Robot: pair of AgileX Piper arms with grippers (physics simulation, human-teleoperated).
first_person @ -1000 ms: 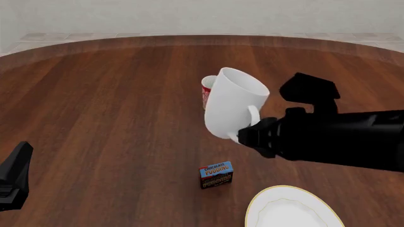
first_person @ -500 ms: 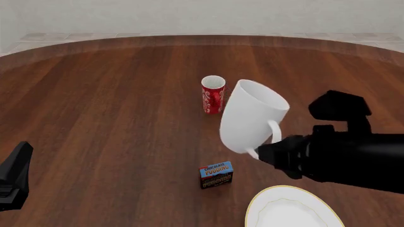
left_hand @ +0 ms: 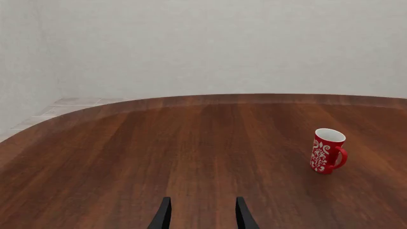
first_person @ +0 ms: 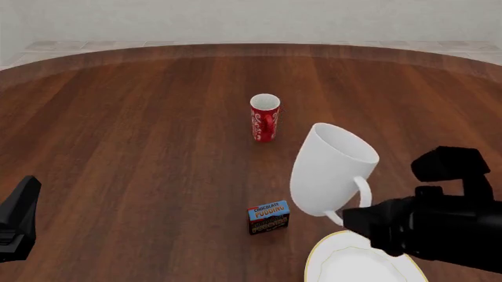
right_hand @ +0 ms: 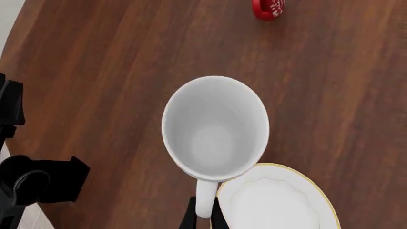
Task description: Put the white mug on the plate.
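Observation:
The white mug [first_person: 330, 170] hangs tilted in the air, held by its handle in my right gripper [first_person: 357, 218], which is shut on it. In the right wrist view the white mug [right_hand: 215, 129] shows its empty inside, with my right gripper [right_hand: 203, 212] clamped on the handle. The plate [first_person: 357, 258], white with a yellowish rim, lies at the near right, just below and to the right of the mug; the plate [right_hand: 277, 198] partly passes under it. My left gripper [left_hand: 201, 214] is open and holds nothing, low at the near left [first_person: 16, 220].
A red mug [first_person: 264, 117] with white pattern stands upright mid-table, also the red mug [left_hand: 327, 150] in the left wrist view. A chocolate pudding box [first_person: 268, 217] lies just left of the plate, below the white mug.
My right arm has carried the white mug toward the near right and lower, from beside the red mug to just over the plate's far edge. The left arm has not moved.

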